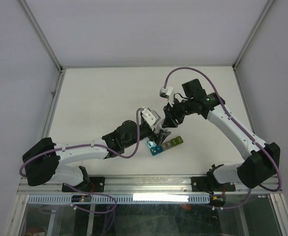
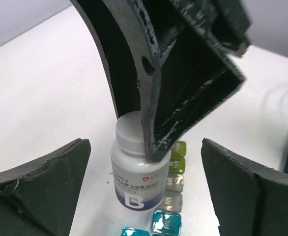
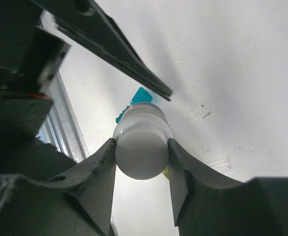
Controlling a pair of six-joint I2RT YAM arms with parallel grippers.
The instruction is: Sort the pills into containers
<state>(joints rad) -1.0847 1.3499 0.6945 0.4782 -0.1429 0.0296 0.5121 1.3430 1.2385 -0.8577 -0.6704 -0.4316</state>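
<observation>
One white plastic pill bottle [image 2: 134, 182], clamped at its cap by the right fingers [image 3: 97, 187].
One strip of translucent blue-to-yellow-green containers [image 1: 166, 144] lies on the table [image 1: 100, 98] well below it; left fingers [image 2: 41, 187] released, spread wide.

Left end effector [image 2: 144, 162] spread; right end effector [image 3: 141, 147] clamped.

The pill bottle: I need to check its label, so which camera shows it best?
The left wrist view: the pill bottle is held in the air, label facing the camera, above the containers. The right wrist view shows mostly its white cap, pinched in the right claw. In the top view I cannot make it out.
</observation>
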